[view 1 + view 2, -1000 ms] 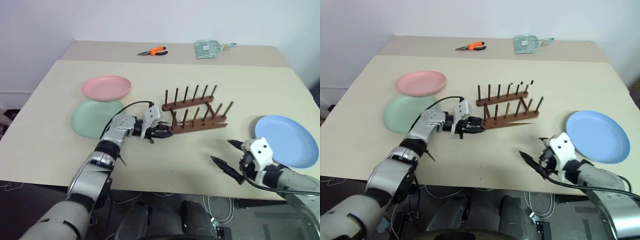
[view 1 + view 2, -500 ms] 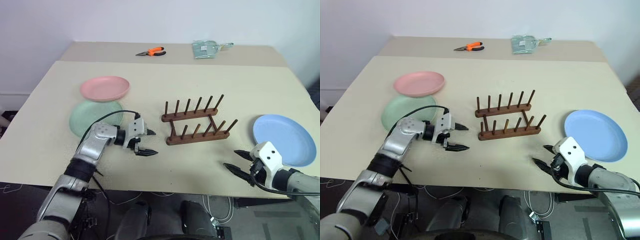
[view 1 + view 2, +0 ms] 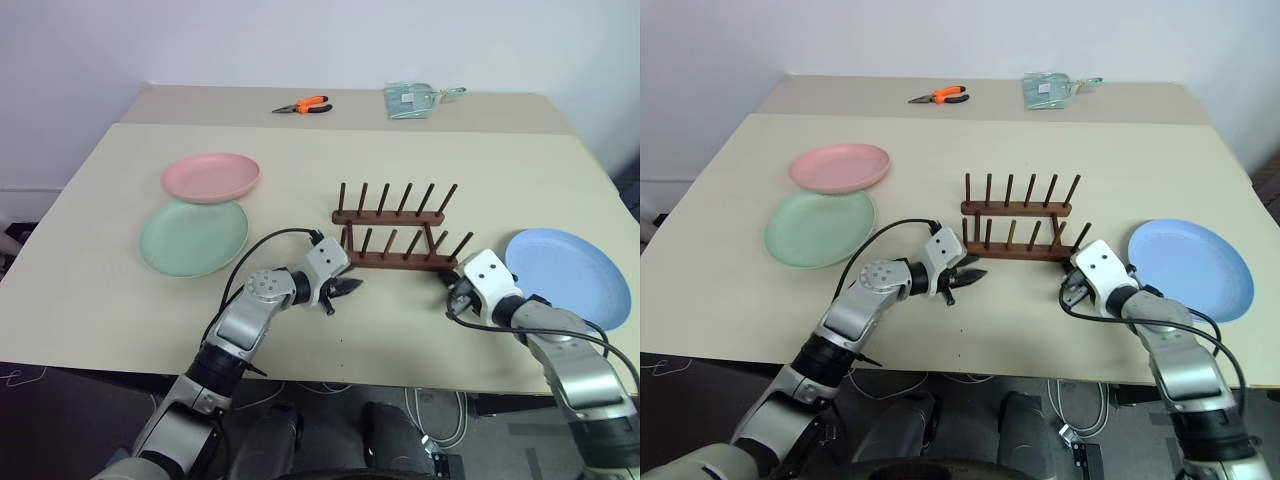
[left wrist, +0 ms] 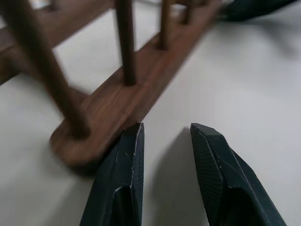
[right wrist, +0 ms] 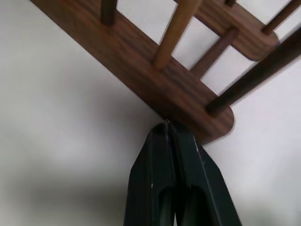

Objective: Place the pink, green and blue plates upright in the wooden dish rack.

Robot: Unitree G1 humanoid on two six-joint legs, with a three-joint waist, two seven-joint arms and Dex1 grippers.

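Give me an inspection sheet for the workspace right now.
Surface: beige table, second table behind it.
Job's things: rack holds no plates; pink plate and green plate flat on the left, blue plate flat on the right.
Clutter: orange pliers and a clear packet on the far table.
Grippers: left gripper open at the rack's left end; right gripper shut at its right end.
Cables: black cable along the left arm.
Surroundings: white wall.

Both hands crowd the wooden dish rack (image 3: 395, 235); the table (image 3: 400, 330) nearer the robot seems open.
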